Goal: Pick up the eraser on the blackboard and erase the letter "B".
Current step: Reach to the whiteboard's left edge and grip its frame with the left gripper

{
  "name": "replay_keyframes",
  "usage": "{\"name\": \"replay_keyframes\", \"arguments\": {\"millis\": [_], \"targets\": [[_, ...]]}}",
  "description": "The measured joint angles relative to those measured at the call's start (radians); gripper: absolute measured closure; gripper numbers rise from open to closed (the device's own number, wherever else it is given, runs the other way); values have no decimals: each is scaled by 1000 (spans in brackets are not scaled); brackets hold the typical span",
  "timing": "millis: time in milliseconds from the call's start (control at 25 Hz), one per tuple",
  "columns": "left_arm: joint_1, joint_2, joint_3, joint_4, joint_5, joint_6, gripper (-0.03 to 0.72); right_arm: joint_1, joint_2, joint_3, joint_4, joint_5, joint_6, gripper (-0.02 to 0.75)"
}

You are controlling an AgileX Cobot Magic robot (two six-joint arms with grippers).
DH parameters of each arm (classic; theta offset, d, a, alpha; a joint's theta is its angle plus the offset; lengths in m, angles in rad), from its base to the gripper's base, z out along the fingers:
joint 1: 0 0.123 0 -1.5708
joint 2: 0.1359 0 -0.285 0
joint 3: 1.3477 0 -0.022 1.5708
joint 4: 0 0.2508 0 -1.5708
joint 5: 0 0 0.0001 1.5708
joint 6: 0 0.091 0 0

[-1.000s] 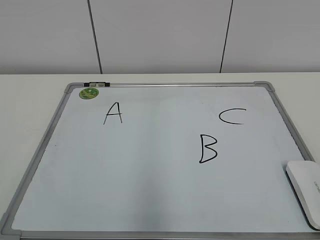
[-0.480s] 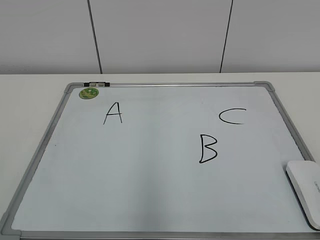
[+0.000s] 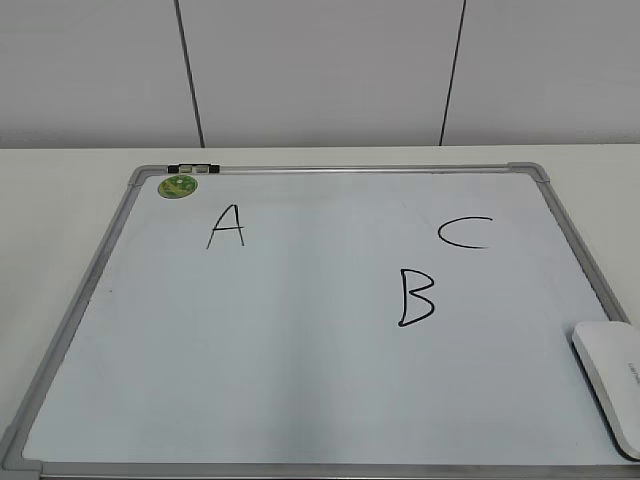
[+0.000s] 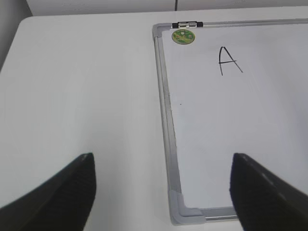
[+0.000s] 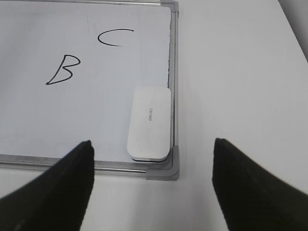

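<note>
The blackboard (image 3: 300, 390) is a white board with a grey frame, lying flat on the table. The black letter "B" (image 3: 415, 297) is drawn right of its centre and also shows in the right wrist view (image 5: 62, 70). The white eraser (image 3: 612, 382) lies in the board's near right corner, and it also shows in the right wrist view (image 5: 149, 122). My right gripper (image 5: 153, 185) is open and empty, above the table just in front of that corner. My left gripper (image 4: 162, 185) is open and empty over the board's near left corner (image 4: 180, 211). Neither gripper shows in the exterior view.
A black "A" (image 3: 226, 227) and "C" (image 3: 465, 233) are also on the board. A round green magnet (image 3: 178, 186) sits at the far left corner beside a small clip (image 3: 194, 169). White table (image 4: 86, 96) surrounds the board; a wall stands behind.
</note>
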Motion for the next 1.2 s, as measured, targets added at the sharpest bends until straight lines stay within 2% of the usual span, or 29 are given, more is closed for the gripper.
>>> {"name": "replay_keyframes", "arguments": {"millis": [400, 560, 760, 1200], "targets": [[0, 462, -119, -30, -94, 7, 76, 0, 0, 0, 0, 0, 0, 152], [0, 661, -204, -36, -114, 20, 113, 0, 0, 0, 0, 0, 0, 152], [0, 892, -323, -65, -92, 89, 120, 0, 0, 0, 0, 0, 0, 151], [0, 1251, -465, -112, -89, 144, 125, 0, 0, 0, 0, 0, 0, 152]]}}
